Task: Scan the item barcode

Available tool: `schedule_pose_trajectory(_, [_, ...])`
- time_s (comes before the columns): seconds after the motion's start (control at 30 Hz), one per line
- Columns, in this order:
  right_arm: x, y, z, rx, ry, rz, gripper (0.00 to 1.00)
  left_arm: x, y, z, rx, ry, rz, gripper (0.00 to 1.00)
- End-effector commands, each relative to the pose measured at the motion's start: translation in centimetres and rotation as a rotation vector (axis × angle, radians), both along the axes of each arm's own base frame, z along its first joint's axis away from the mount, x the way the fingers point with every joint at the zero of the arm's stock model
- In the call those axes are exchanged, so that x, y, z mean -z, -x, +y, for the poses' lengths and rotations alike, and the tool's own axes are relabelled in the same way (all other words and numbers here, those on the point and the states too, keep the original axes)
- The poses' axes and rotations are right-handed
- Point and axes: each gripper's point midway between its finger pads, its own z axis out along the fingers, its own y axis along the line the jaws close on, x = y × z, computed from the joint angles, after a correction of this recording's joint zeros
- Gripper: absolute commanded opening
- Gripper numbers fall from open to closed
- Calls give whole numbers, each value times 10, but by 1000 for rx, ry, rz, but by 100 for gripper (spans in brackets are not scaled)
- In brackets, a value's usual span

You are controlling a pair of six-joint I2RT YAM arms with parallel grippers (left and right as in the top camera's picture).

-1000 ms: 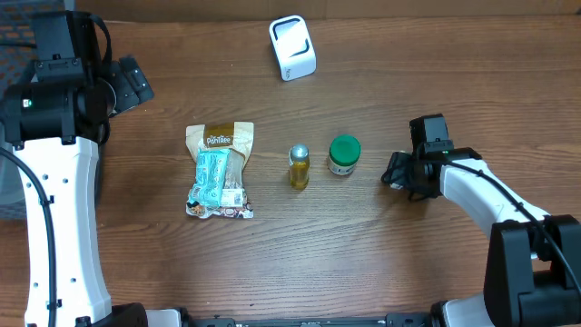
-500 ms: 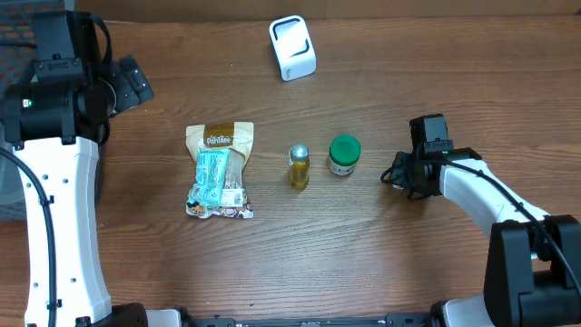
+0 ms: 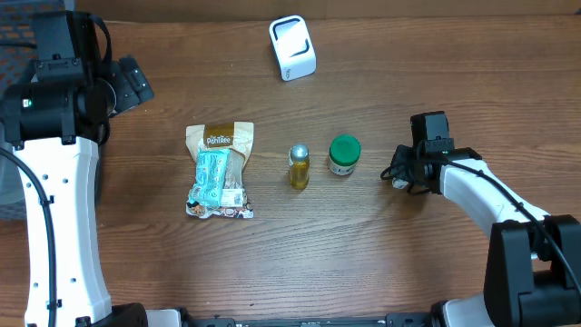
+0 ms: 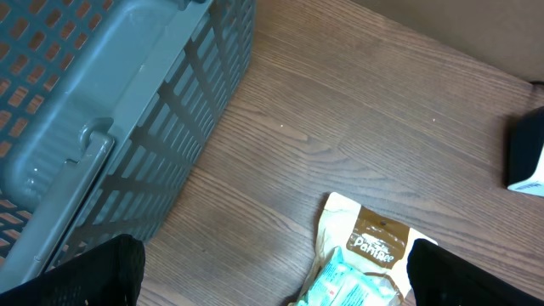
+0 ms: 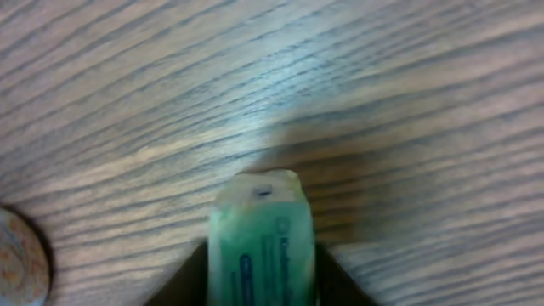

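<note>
A small pale-green packet [image 5: 259, 223] with dark print lies on the wooden table. My right gripper [image 5: 262, 270] is shut on it, a dark finger pressed against each side. From overhead the right gripper [image 3: 401, 173] sits low on the table, right of the green-lidded jar [image 3: 344, 154], with only a pale bit of the packet showing. The white barcode scanner [image 3: 292, 47] stands at the back centre, and its edge [image 4: 527, 157] shows in the left wrist view. My left gripper [image 4: 272, 272] hangs open above the table at the far left, with nothing between its fingers.
A Pantree snack bag [image 3: 219, 170] lies left of centre, and its top [image 4: 374, 246] shows between the left fingers. A small yellow bottle with a silver cap [image 3: 299, 166] stands beside the jar. A grey-blue slatted basket [image 4: 102, 110] sits at the table's left end.
The right gripper's jaws have closed in on the green packet and the gripper has shifted slightly toward the back of the table. The left arm has not moved.
</note>
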Motion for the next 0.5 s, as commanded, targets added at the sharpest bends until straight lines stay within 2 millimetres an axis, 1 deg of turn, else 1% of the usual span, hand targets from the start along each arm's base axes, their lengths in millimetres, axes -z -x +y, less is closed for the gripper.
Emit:
schedule_pose_trajectory(0.0, [2, 0, -4, 4, 20, 0, 64, -1, 0, 3, -13, -12, -1, 99])
schedule_pose_trajectory(0.17, [1, -1, -3, 4, 20, -5, 78, -1, 0, 3, -13, -12, -1, 100])
schedule_pose_trajectory(0.37, [-1, -7, -3, 5, 18, -31, 78, -1, 0, 3, -13, -12, -1, 99])
schedule_pose_trajectory(0.4, [-1, -7, -3, 5, 17, -34, 74, -1, 0, 3, -13, -12, -1, 100])
schedule_pose_trajectory(0.43, [-2, -8, -3, 4, 17, -38, 62, -1, 0, 3, -13, -12, -1, 100])
schedule_pose_trajectory(0.47, [-2, -8, -3, 4, 17, -38, 52, -1, 0, 3, -13, -12, -1, 99])
